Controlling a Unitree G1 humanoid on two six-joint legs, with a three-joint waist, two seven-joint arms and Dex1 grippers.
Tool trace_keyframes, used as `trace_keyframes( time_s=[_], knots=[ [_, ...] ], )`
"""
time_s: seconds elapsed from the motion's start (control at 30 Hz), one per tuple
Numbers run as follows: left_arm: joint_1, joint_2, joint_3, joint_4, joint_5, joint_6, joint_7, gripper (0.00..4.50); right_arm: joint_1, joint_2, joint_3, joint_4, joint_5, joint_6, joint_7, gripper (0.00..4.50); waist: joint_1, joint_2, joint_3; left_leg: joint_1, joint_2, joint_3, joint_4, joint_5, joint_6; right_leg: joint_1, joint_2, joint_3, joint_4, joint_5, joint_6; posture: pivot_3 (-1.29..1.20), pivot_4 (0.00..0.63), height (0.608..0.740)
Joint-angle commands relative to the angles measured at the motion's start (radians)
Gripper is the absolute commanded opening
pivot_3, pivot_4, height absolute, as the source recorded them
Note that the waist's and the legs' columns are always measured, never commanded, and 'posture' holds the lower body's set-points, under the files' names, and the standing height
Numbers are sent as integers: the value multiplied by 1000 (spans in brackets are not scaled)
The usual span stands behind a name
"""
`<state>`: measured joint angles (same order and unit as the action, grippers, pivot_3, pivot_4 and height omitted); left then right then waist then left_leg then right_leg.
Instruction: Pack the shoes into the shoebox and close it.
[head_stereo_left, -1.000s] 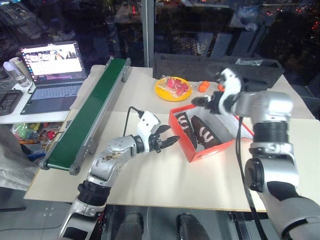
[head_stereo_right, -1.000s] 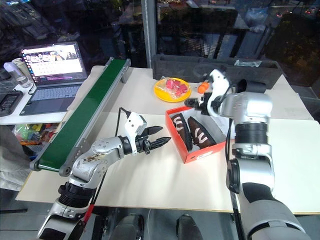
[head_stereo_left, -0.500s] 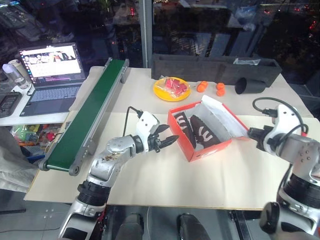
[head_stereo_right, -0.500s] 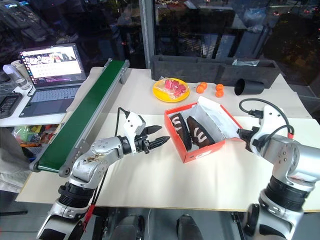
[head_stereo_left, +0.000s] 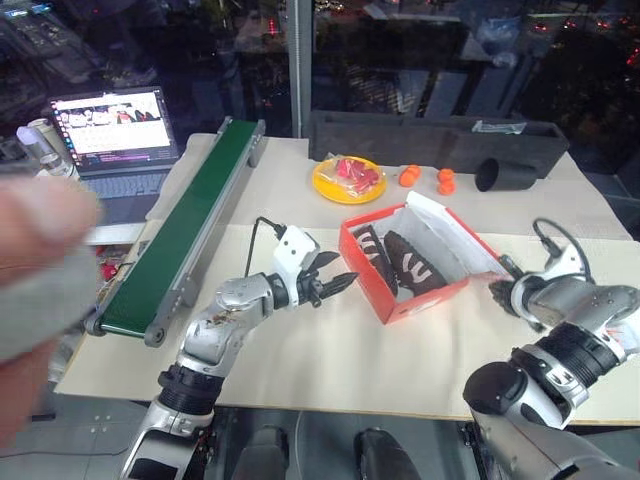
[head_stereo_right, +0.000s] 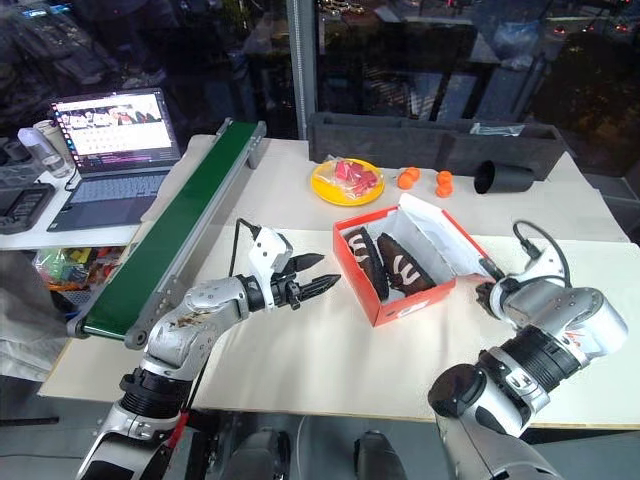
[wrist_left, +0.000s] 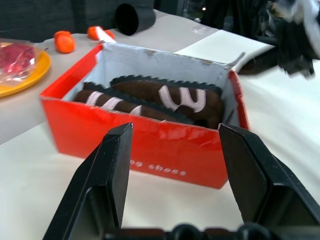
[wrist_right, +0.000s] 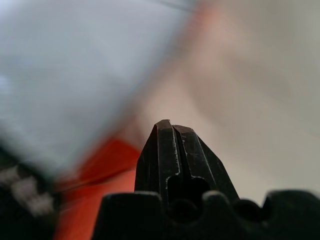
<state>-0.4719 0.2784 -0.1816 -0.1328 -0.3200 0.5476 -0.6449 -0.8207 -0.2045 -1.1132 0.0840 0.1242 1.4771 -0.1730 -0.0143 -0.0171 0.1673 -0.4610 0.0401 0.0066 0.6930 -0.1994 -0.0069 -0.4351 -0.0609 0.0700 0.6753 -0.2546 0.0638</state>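
The red-orange shoebox (head_stereo_left: 392, 297) stands open in the middle of the table, its white-lined lid (head_stereo_left: 447, 237) leaning back to the right. The two dark brown shoes (head_stereo_left: 408, 264) lie side by side inside it, white trim up. My left gripper (head_stereo_left: 340, 272) hovers just left of the box, open and empty, aimed at its side wall; its wrist view shows the box (wrist_left: 150, 145) and the shoes (wrist_left: 165, 95) between its fingers (wrist_left: 107, 170). My right gripper (head_stereo_left: 498, 290) is low beside the box's right corner, under the lid, shut on nothing (wrist_right: 167, 127).
A green conveyor belt (head_stereo_left: 185, 225) runs along the left. Behind the box are a yellow plate (head_stereo_left: 345, 180), orange balls (head_stereo_left: 425, 178), a black cup (head_stereo_left: 505, 173) and a long dark grey tray (head_stereo_left: 430, 135). A laptop (head_stereo_left: 115, 130) sits far left. A person's blurred hand (head_stereo_left: 35, 260) shows at the left edge.
My right arm swung down from the lid behind the box to the table at the box's right, and its fingers shut. A person's hand came into view at left. The left arm stayed still.
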Motion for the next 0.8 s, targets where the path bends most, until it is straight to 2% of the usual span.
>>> trace_keyframes(
  time_s=[0.03,0.2,0.43,0.6,0.8],
  knots=[
    [-17,-5,8,-15,-5,-4,-1,2899,-33,-33,-55,73,3,-115,-65,40,-2,0,0,0,0,0,0,0,0,0,0,0,0,0,0,0,150,681],
    [-21,-4,13,-8,-3,-4,0,2899,-49,-62,-86,220,58,-204,-89,40,-10,0,0,0,0,0,0,0,0,0,0,0,1,0,0,0,150,681],
    [-41,-12,10,17,1,-14,-5,2899,-98,-218,-105,727,173,-548,-98,40,-28,0,0,1,0,0,1,0,0,2,0,0,0,0,0,0,150,681],
    [-53,-17,6,34,3,-21,-9,2899,-111,-329,-101,1013,273,-799,-114,40,-32,-1,0,5,0,-1,0,0,0,8,0,0,-4,0,1,0,150,681],
    [-71,-21,3,55,8,-31,-17,2899,-150,-350,-45,1157,374,-901,-80,40,-35,-3,1,6,-1,-1,1,0,1,13,1,0,-11,1,3,0,150,681]
  ],
)
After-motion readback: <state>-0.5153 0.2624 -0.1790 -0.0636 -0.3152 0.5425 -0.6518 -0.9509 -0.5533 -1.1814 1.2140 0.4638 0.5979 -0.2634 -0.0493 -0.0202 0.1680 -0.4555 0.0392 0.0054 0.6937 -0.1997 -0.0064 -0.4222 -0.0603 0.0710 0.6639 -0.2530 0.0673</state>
